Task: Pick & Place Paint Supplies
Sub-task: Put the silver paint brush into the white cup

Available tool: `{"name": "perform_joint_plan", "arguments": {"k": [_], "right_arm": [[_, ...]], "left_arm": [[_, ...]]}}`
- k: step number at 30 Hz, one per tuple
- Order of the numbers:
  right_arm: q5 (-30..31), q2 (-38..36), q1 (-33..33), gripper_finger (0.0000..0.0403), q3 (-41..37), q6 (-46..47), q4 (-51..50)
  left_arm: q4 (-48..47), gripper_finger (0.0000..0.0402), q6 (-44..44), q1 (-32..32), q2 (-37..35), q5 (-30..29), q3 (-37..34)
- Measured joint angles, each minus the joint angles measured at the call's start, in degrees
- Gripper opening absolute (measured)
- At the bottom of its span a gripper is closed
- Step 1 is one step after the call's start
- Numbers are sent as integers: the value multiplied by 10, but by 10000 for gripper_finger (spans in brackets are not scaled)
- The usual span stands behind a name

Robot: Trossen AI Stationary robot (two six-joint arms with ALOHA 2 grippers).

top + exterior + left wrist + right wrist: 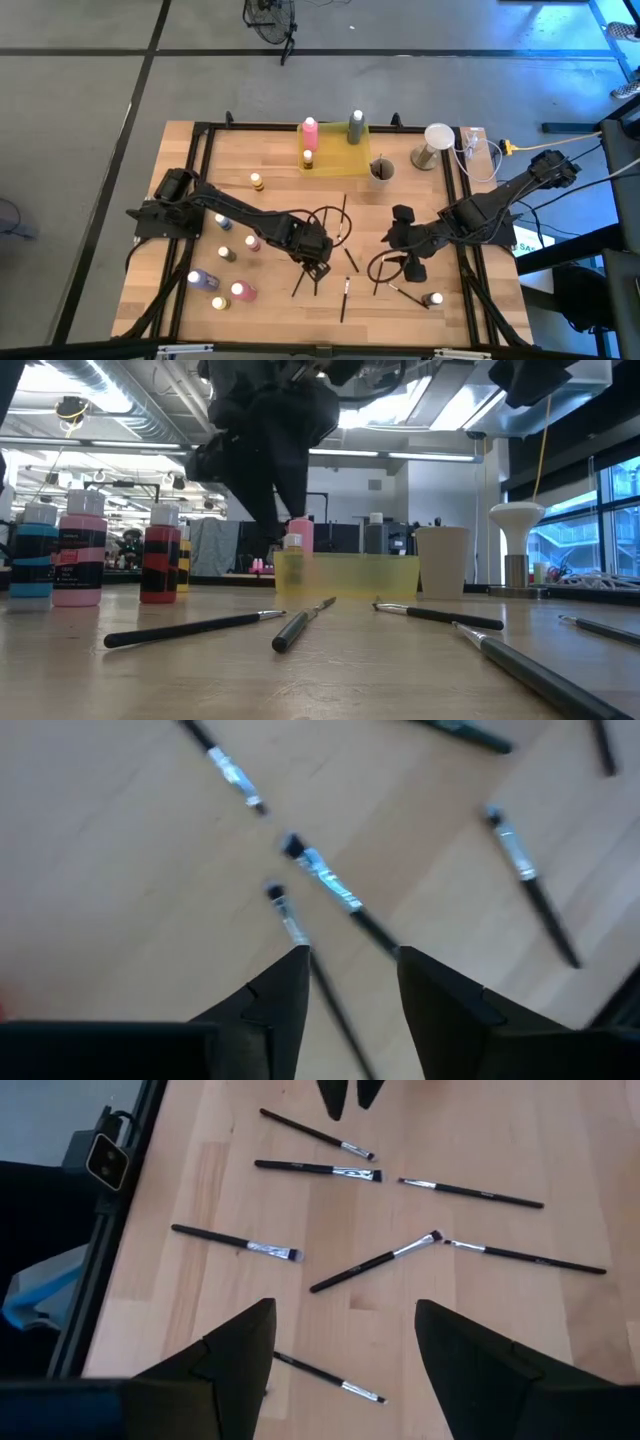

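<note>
Below the left fingers (280,995) lies a paintbrush (325,985).

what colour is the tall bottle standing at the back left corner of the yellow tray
Pink with a white cap: the tall bottle on the yellow tray, clearest in the high view.

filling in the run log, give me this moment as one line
left gripper: jaws open over paintbrushes, none held | right gripper: jaws open, empty, above table | yellow tray: pink bottle inside

High view straight down over the whole surface (330,215), low view level across it, both wrist views close above the scattered paintbrushes (375,1263), shared with the high view.
</note>
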Motion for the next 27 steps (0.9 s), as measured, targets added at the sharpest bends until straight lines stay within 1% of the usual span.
{"name": "perform_joint_plan", "arguments": {"k": [4, 7, 9, 14, 17, 23, 27], "right_arm": [[0, 0, 0, 244, 0, 0, 0], [0, 0, 0, 244, 0, 0, 0], [0, 0, 0, 244, 0, 0, 0], [0, 0, 0, 243, 0, 0, 0], [0, 0, 0, 244, 0, 0, 0], [-3, 0, 2, 243, -1, 0, -3], [-3, 0, 2, 243, -1, 0, -2]], "left_arm": [[-25, 146, -3, 0, 0, -42, 0], [-26, 146, -33, 0, 6, -70, 0], [-24, 146, -46, -1, 11, -78, 0], [-13, 146, -47, -2, 29, -69, 0], [-10, 145, -47, -1, 40, -41, 0], [-9, 145, -43, 2, 63, -11, 0], [-10, 145, -42, 3, 72, -11, 0]]}}
